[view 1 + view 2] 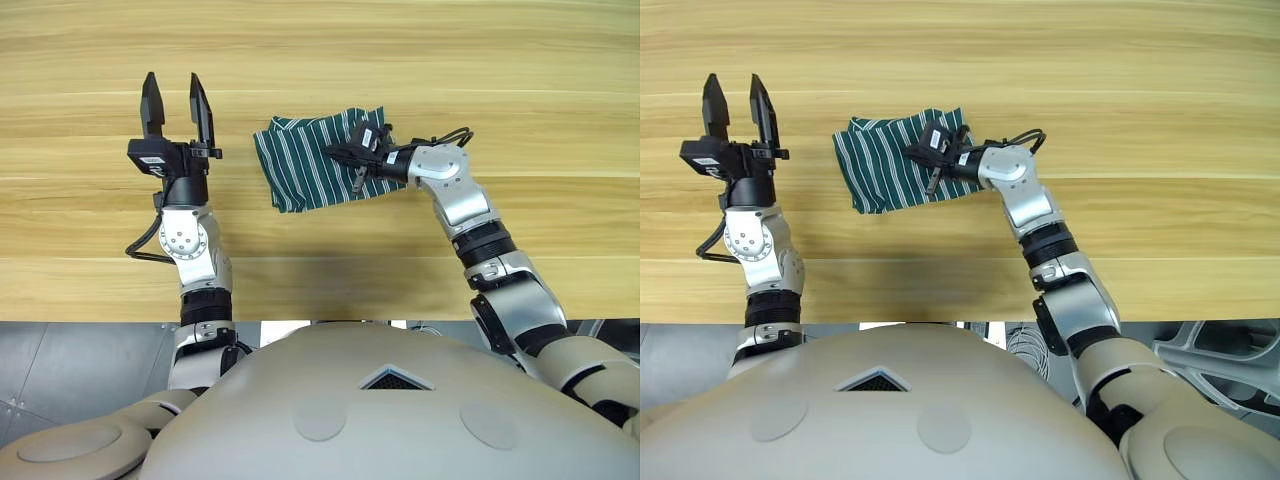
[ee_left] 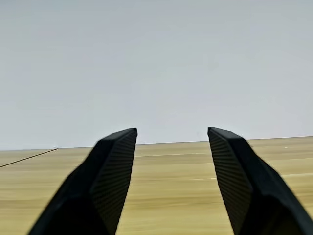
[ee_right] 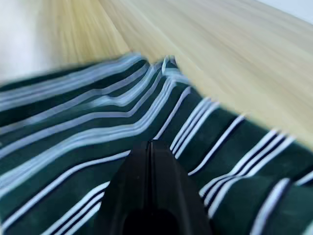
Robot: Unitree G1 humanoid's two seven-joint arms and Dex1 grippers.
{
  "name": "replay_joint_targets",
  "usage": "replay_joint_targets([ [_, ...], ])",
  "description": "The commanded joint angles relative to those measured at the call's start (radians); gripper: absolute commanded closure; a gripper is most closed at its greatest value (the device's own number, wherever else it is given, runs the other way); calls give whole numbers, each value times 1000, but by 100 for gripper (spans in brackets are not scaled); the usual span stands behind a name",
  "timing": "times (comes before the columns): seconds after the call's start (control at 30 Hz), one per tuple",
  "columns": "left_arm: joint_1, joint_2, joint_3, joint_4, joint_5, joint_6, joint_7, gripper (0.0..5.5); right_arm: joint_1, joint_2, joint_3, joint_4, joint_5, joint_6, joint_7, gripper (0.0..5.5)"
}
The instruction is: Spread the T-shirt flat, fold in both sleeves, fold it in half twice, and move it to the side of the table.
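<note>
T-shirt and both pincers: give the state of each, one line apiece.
T-shirt: folded into a small striped bundle, lying on the table.
Left pincer: open, empty, beside the T-shirt and apart from it.
Right pincer: shut, fingers together, tips over the T-shirt's right side.

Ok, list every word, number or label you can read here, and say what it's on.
Nothing is readable.
White label on the left gripper: too small to read.
White tag on the right gripper: too small to read.
T-shirt: stripes only, no print showing.
</note>
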Motion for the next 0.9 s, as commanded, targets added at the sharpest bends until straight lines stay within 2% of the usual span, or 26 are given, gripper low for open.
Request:
replay_joint_targets([
  [0.03,11,6,-10,-29,-7,17,15,293,-92,63,13,219,-64,-2,-124,547],
  [0.2,27,8,-11,-56,-23,29,18,293,-145,79,-40,439,-44,-56,-181,547],
  [0.37,57,5,-14,-102,-25,38,22,293,-186,-34,-340,579,169,-86,-288,547],
  [0.43,84,8,-2,-137,-34,39,32,293,-178,-122,-469,676,231,-90,-470,547],
  [0.53,104,9,8,-159,-42,43,39,293,-158,-157,-587,754,283,-100,-679,547],
  [0.73,103,17,3,-170,-50,53,38,293,-157,-114,-731,783,342,-131,-917,547],
  [0.9,100,16,-2,-165,-47,50,38,293,-201,24,-803,743,392,-202,-1019,547],
])
